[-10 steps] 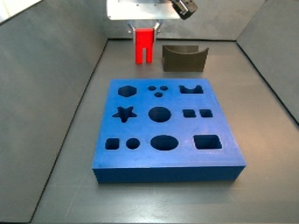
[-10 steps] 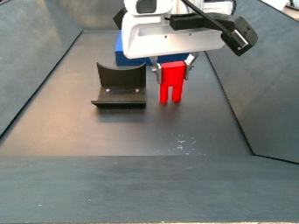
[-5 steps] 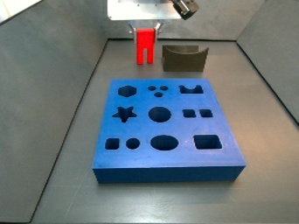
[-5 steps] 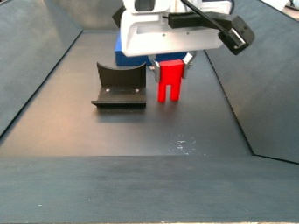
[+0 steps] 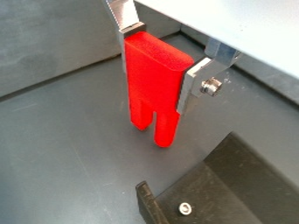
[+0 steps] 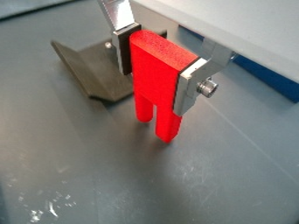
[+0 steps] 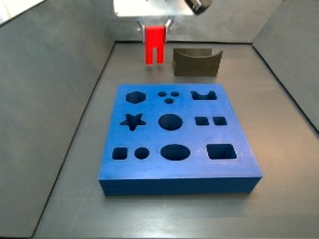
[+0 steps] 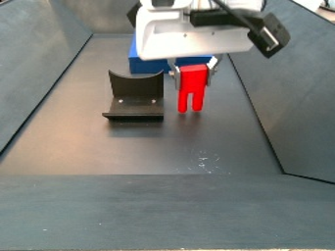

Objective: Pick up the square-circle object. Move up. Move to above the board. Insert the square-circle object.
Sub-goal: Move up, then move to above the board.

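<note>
In a side view the board [image 7: 181, 140] is lying nearest, flat on the floor, its holes all empty. Beyond it, at the far end, the end effector [image 7: 155, 31] is clamping the square-circle object [image 7: 155, 43] by its upper part, legs hanging down, with the fixture [image 7: 197, 62] just to its right. The block should be rising straight and staying vertical until it is clearing the board's top. Compared with one second ago, the block is sitting higher, off the floor.
</note>
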Tool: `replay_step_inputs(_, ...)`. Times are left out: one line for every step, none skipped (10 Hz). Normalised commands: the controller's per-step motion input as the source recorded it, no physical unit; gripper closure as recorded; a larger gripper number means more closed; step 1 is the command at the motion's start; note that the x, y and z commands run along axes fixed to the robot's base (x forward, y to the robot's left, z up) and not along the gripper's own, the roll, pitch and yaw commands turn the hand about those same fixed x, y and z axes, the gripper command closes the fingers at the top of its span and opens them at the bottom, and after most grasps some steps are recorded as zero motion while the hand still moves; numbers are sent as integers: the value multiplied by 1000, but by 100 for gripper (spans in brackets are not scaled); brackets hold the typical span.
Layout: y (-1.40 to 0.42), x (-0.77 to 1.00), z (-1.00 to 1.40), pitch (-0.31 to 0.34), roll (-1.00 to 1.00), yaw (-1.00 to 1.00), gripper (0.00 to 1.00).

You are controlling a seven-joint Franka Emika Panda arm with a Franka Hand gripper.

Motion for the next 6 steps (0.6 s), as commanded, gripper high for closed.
replay_step_inputs(34,35,742,-12,6,51,100)
replay_step_inputs(18,13,550,11,9,41,100)
replay_step_inputs(13,5,383,22,13,35,100)
replay_step_inputs(453,-420,1000,390,111,-56,100)
replay_step_inputs(473,-441,1000,376,112,-70,100)
replay_step_inputs(421,-401,1000,306,98,-70,100)
